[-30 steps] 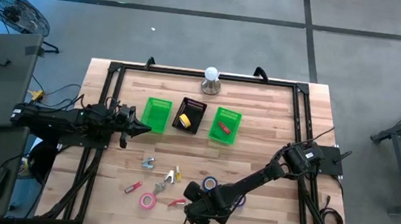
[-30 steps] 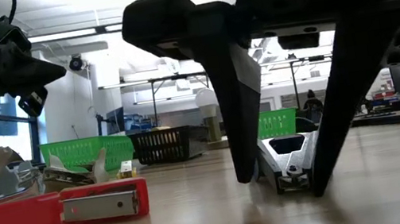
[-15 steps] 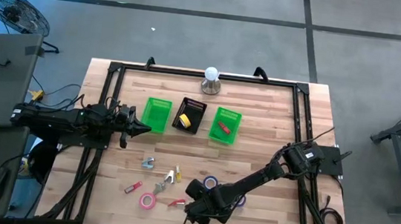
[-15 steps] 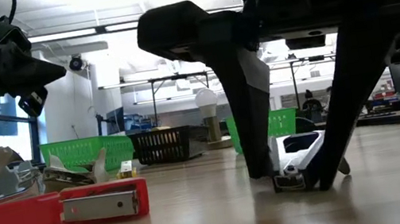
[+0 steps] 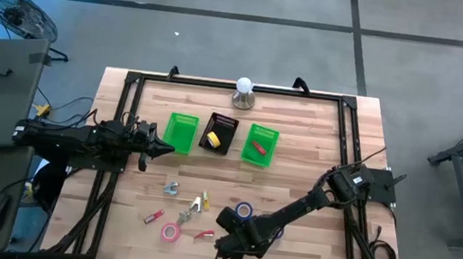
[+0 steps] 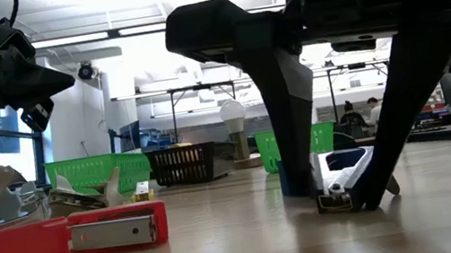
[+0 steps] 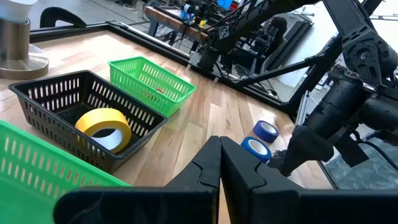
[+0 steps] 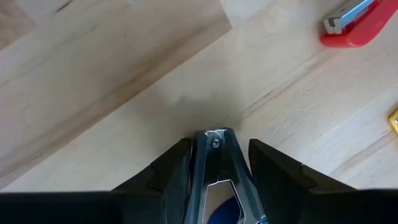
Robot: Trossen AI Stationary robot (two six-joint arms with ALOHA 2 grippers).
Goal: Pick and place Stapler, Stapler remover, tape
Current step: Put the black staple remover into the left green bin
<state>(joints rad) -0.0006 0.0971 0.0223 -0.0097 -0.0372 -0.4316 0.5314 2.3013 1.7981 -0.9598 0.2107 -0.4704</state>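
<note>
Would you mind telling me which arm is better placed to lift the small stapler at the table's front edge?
The right. Its gripper is already down at the table with its fingers on either side of the stapler. The left gripper waits shut, well above the table beside the green basket, far from it.

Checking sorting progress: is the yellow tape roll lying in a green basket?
No, the yellow tape roll lies in the black slatted basket, between the green ones.

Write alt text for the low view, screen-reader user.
Seen level across a wooden table, the right gripper stands fingertips-down, its two dark fingers closed around a small blue-and-silver stapler. A red stapler lies at the left; green baskets and a black basket stand behind, and the left gripper hangs at the upper left.
</note>
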